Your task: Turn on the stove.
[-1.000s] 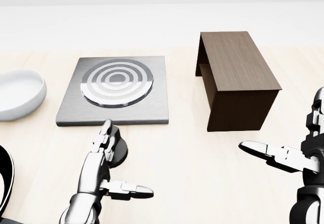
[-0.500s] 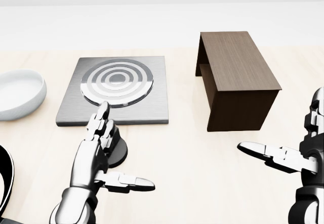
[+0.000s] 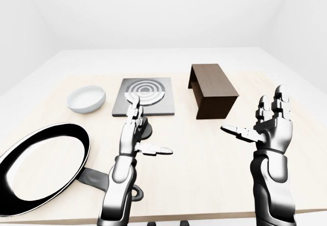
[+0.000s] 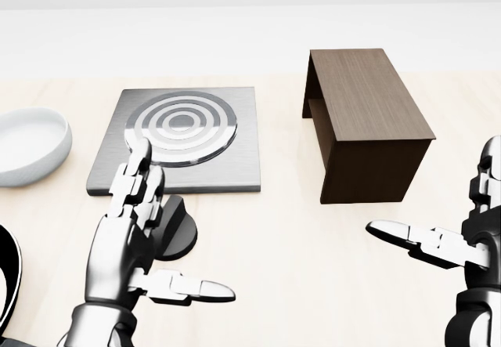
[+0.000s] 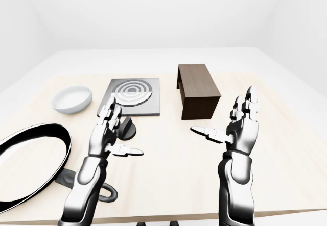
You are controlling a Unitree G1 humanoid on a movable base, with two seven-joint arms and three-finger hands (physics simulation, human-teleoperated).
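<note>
Since the earlier frames, the left hand (image 4: 129, 241) has travelled up and leftward in the head view, so its fingers (image 4: 135, 176) now overlap the near edge of the stove (image 4: 235, 147) instead of sitting below it. Its fingers are spread, with the thumb splayed out to the right, and they grip nothing.

Just behind and to the right of those fingers sits the dark knob (image 4: 178, 233), a low round disc with a raised ridge, partly hidden by the hand. It lies on the tabletop (image 4: 282, 245) just below the stove's lower edge, and the ringed burner (image 4: 182, 126) lies beyond the fingertips.

That knob looks rigid, smooth and small. It should turn rather than lift, so the sensible hold is a pinch across the ridge between thumb and fingers, then a twist. Slipping off the smooth ridge looks like the main risk.

Further out, the right hand (image 4: 462, 241) is likewise spread and empty, well apart to the right. A brown box (image 4: 368, 120) stands above it, a white bowl (image 4: 27, 143) lies left of the stove, and a pan (image 3: 41, 165) sits lower left.
</note>
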